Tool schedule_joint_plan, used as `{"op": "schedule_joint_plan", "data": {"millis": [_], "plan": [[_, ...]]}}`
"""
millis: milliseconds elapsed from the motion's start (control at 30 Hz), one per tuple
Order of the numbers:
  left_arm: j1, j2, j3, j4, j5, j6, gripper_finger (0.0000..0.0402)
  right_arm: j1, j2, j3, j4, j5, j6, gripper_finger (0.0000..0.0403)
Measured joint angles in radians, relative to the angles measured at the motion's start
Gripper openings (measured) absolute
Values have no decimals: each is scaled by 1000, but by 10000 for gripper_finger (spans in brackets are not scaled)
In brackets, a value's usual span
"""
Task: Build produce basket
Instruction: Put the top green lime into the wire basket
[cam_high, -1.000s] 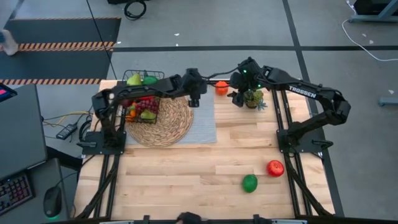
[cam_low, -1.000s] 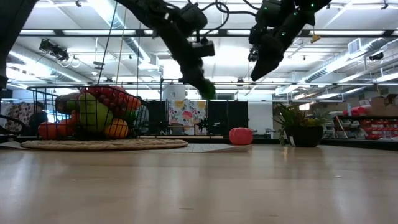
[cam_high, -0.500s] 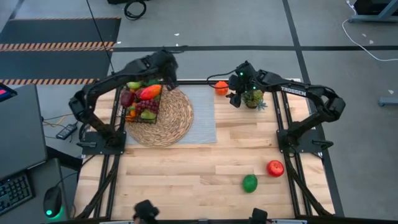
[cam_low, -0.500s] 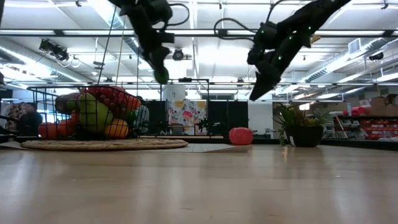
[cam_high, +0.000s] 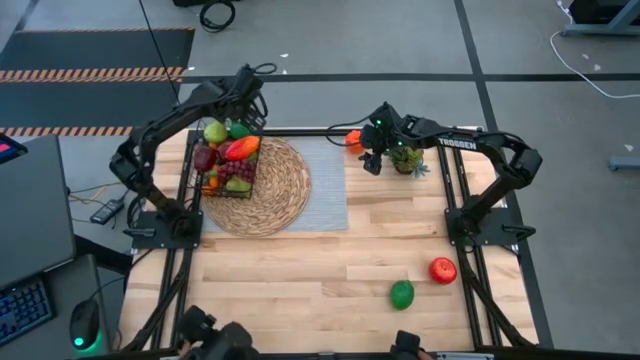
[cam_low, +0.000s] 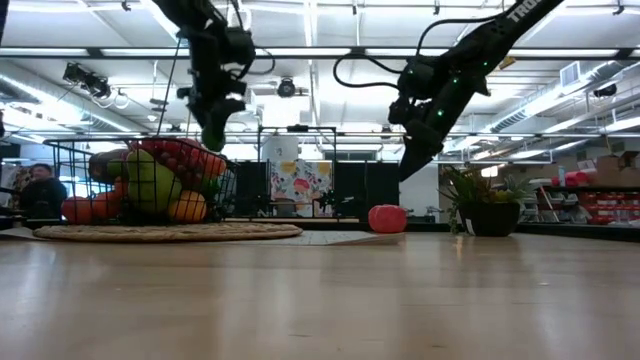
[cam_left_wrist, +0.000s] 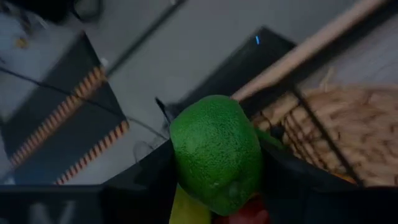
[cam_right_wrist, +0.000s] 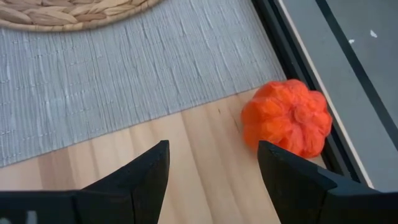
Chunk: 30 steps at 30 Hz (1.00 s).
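Lime (cam_left_wrist: 216, 152) sits clenched in left claw (cam_low: 213, 128) above the basket (cam_high: 222, 160).

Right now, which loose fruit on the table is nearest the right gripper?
The ridged orange fruit, at the far table edge beside the grey cloth. The open right gripper hangs just above it; the red apple and green lime lie near the front edge.

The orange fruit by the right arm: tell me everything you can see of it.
The orange fruit is small, round and bright orange-red, with lobed ridges meeting at a dimple, and looks soft or knitted. It rests on the bare wooden table near the far edge, just off the corner of the grey cloth, beside the potted plant. Nothing grips it: the right gripper hovers close with open fingers, not touching it.
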Motion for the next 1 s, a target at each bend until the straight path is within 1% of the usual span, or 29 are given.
{"op": "schedule_joint_plan", "data": {"millis": [133,200,300,333,467,600,800,1000], "plan": [[32,46,0,-27,83,-6,202,0,-2,0,-11,0,0,248],[37,63,0,-28,152,5,205,0,-4,0,-10,0,0,248],[24,90,0,-28,239,17,210,-2,-4,0,-13,1,0,248],[19,97,0,-32,249,27,212,-2,-4,0,-13,1,0,248],[-1,121,0,-51,247,65,221,-2,-4,0,-13,0,0,248],[-6,127,0,-46,250,71,234,-2,-4,0,-14,0,0,248],[-6,127,0,-44,246,90,269,-7,-4,0,-2,0,-8,248],[-6,127,0,-37,240,94,301,-25,5,-4,71,-3,-22,248]]}}
